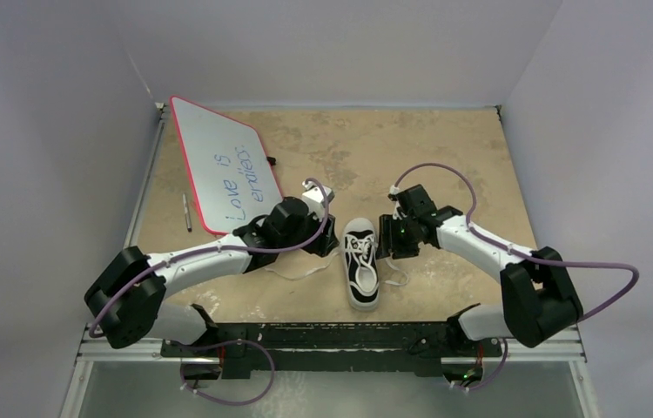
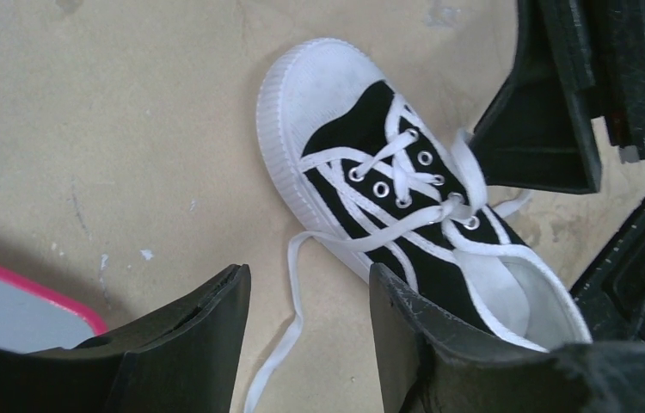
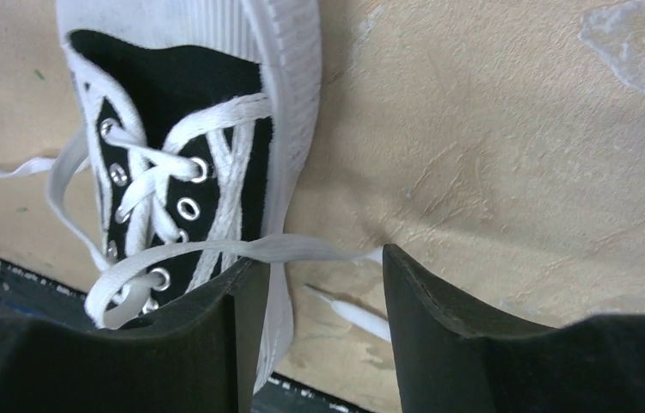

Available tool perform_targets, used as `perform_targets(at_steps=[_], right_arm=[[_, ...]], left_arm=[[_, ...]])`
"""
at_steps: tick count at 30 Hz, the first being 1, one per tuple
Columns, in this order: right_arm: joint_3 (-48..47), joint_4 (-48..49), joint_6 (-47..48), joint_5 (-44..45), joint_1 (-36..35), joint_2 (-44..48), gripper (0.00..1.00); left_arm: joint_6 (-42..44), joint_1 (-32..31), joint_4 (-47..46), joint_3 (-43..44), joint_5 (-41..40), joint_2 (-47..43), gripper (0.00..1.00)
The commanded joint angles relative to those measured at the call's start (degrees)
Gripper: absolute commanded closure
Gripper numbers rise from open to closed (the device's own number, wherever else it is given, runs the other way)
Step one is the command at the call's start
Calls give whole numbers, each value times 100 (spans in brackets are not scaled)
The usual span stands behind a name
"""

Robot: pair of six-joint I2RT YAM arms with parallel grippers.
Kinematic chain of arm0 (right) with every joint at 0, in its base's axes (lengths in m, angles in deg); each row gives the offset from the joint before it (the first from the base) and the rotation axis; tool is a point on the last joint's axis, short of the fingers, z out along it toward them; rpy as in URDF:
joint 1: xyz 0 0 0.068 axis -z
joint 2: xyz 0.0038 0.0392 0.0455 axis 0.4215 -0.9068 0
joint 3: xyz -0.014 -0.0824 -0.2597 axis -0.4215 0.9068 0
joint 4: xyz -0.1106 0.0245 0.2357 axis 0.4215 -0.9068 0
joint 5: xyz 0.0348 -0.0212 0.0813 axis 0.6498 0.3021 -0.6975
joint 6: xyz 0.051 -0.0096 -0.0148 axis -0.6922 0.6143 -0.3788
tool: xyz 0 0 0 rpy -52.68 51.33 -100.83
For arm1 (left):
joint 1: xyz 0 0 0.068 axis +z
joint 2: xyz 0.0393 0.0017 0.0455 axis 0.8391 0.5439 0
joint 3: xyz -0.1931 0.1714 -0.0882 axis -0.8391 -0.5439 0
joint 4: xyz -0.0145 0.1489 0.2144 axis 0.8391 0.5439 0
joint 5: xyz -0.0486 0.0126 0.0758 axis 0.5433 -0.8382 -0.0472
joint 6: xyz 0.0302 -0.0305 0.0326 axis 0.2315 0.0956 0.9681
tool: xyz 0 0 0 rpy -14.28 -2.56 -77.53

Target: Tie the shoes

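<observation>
The black sneaker with white sole and toe cap (image 1: pixel 361 264) lies near the table's front, toe pointing away from the arms. Its white laces are untied: one trails left (image 1: pixel 299 274), one right (image 1: pixel 395 279). My left gripper (image 1: pixel 326 243) is open just left of the shoe; in the left wrist view the left lace (image 2: pixel 295 323) runs on the table between its fingers (image 2: pixel 306 277), beside the shoe (image 2: pixel 369 163). My right gripper (image 1: pixel 390 242) is open just right of the shoe (image 3: pixel 177 112). The right lace (image 3: pixel 302 249) stretches across between its fingers (image 3: pixel 323 260), and the lace tip (image 3: pixel 355 315) lies below.
A pink-rimmed whiteboard (image 1: pixel 222 164) with blue writing lies at the back left; its corner shows in the left wrist view (image 2: pixel 9 301). A pen (image 1: pixel 187 212) lies left of it. The right gripper's black body (image 2: pixel 551 112) stands close beyond the shoe. Grey walls enclose the table.
</observation>
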Motion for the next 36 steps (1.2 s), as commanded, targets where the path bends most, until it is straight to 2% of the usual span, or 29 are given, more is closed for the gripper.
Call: perform_targets(at_steps=[1,4,7,8,11,12,13,20,24,28,31,36], right_arm=[[332,885,-233,625,-144,140,45],[390,891,-127,887,-152,46,44],[507,1150,-51,855,-151,32,48],[551,1248,-35,792,-157,36,52],[537,1338,50,538,-151,-13,85],[529,1327,33,492,-155,-22,94],[538,1310,-9,477,-155,-2,99],[655,1340,-152,427,-151,344,100],[568,1020,-322,676,-151,423,100],[401,707,-662,998,-159,604,100],[340,574,-832,999,-151,781,100],[270,-224,-1571,1510,-159,1349,100]], left_arm=[[-170,-83,-218,-133,-566,73,48],[-227,-257,-39,-63,-842,262,48],[-309,-445,-98,-165,-1031,407,48],[-343,-505,-89,-191,-1071,492,48],[-461,-613,-143,-266,-1033,742,46],[-488,-622,-218,-309,-984,807,45],[-496,-624,-253,-328,-991,881,45],[-406,-771,113,7,-1622,1346,46],[-562,-959,501,123,-2020,1462,50],[-609,-1170,1068,342,-2449,1766,63],[-686,-1169,2029,830,-2732,2220,87],[-793,-1178,2194,779,-2758,1808,98]])
